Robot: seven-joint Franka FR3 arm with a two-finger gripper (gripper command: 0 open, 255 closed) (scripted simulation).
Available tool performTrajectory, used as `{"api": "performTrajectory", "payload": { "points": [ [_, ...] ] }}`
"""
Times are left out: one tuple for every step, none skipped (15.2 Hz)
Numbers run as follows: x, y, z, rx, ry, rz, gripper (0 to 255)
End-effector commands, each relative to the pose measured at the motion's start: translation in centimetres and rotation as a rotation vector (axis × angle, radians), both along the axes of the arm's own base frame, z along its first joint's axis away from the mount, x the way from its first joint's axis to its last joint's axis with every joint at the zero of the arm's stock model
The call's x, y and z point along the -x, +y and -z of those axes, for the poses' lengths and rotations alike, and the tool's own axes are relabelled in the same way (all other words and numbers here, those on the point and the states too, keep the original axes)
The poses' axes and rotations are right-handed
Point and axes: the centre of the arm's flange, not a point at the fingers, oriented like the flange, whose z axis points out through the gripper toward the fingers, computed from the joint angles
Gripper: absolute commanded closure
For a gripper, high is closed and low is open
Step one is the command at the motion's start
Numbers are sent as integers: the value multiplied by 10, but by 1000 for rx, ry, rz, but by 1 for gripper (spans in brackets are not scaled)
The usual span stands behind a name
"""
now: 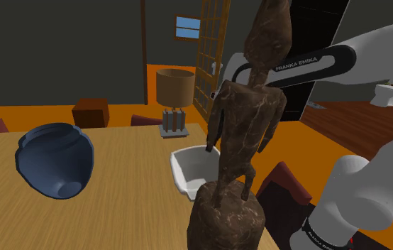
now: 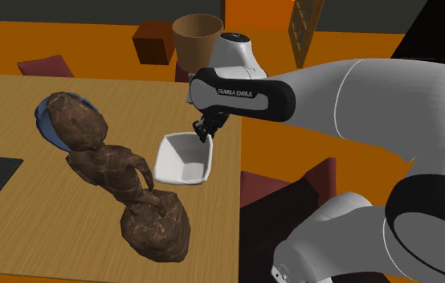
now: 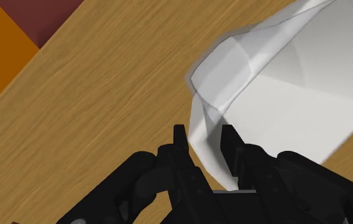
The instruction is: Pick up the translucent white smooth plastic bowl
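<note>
The white smooth bowl [image 1: 188, 167] [image 2: 182, 161] [image 3: 283, 76] sits on the wooden table [image 1: 124, 220] near its edge, partly hidden in the shoulder view by a brown statue. My black gripper [image 2: 207, 133] [image 3: 204, 137] comes down on the bowl's rim at the side nearest the table's edge. In the wrist view the two fingers clasp the thin white wall between them, one inside and one outside. Whether the bowl has left the table I cannot tell.
A tall brown figure statue [image 1: 248, 128] [image 2: 112, 173] stands close beside the bowl. A blue pot [image 1: 53, 160] [image 2: 46, 120] lies on its side farther along the table. A lamp [image 1: 174, 89] stands on the table at its far edge, and a dark red chair [image 1: 287, 188] is by the table's edge.
</note>
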Motion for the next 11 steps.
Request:
{"api": "performTrajectory", "payload": {
  "points": [
    [-1, 0, -11, 0, -1, 0, 255],
    [-1, 0, -16, 0, -1, 0, 255],
    [-1, 0, -22, 0, -1, 0, 255],
    [-1, 0, -27, 0, -1, 0, 255],
    [-1, 0, -32, 0, -1, 0, 255],
    [-1, 0, -37, 0, -1, 0, 255],
    [-1, 0, -43, 0, -1, 0, 255],
    [-1, 0, -48, 0, -1, 0, 255],
    [-1, 0, -53, 0, -1, 0, 255],
    [-1, 0, -54, 0, -1, 0, 255],
    [-1, 0, -54, 0, -1, 0, 255]
  ]
}}
